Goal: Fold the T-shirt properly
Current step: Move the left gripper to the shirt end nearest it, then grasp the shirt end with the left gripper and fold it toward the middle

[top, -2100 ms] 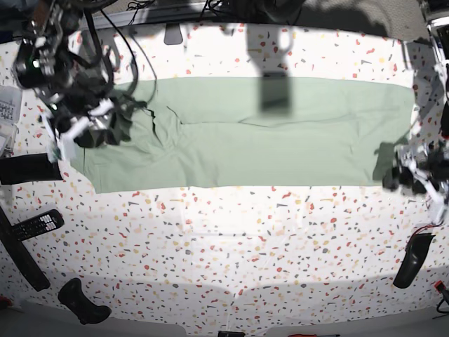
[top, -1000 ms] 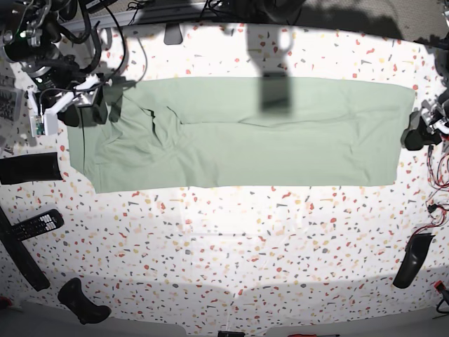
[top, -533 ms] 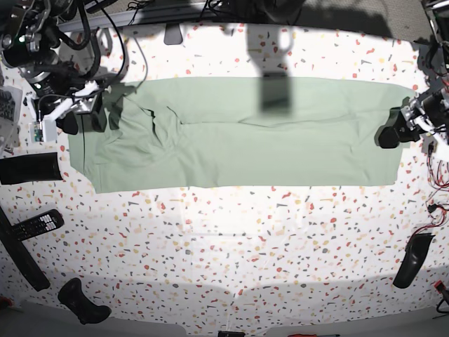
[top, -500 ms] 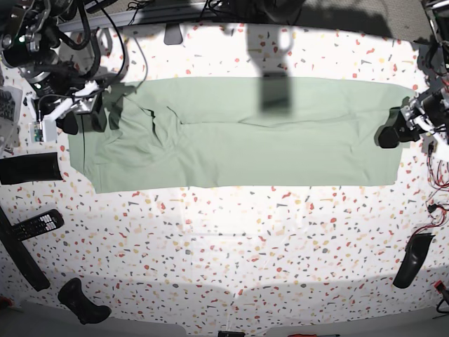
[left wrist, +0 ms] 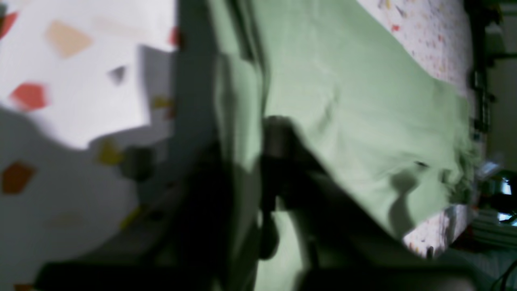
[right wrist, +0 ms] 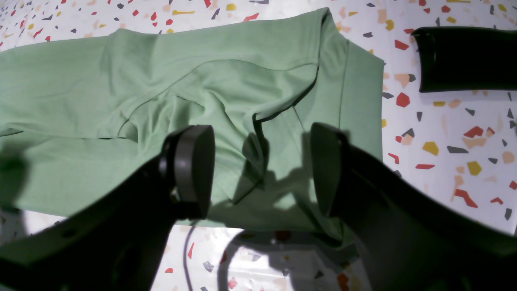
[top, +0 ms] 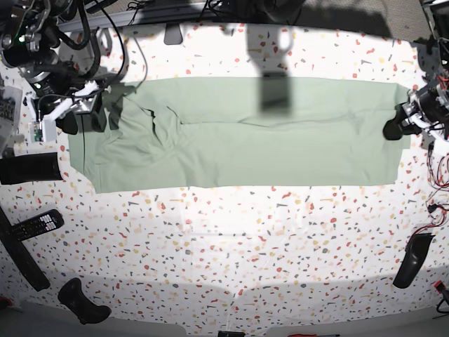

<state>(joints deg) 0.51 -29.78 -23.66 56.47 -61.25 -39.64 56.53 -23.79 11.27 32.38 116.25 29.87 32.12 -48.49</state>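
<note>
1. The shirt (top: 245,133) lies flat as a long band across the far half of the worktop (top: 231,253), already narrowed lengthwise. Judged step: gripping the right end to fold it inward.
2. Your left gripper (top: 395,126) is at the shirt's end by the worktop's right edge in the base view. Its jaws are shut on the shirt's hem edge; the left wrist view is blurred, but shows cloth (left wrist: 343,113) running between dark fingers.
3. Your right gripper (right wrist: 258,169) hovers high over the other end, near the left edge in the base view. Its jaws stand wide apart, either side of the bunched sleeve folds (right wrist: 258,121), holding nothing.
4. Pose: both arms reach out to the sides, wrists angled down toward the cloth.
5. Next, likely: keep the right gripper still while the left gripper carries its end inward. A hard pull risks dragging the folded layers apart.
6. A black pad (right wrist: 464,58) sits on the worktop just beside the right gripper's end; keep clear.
</note>
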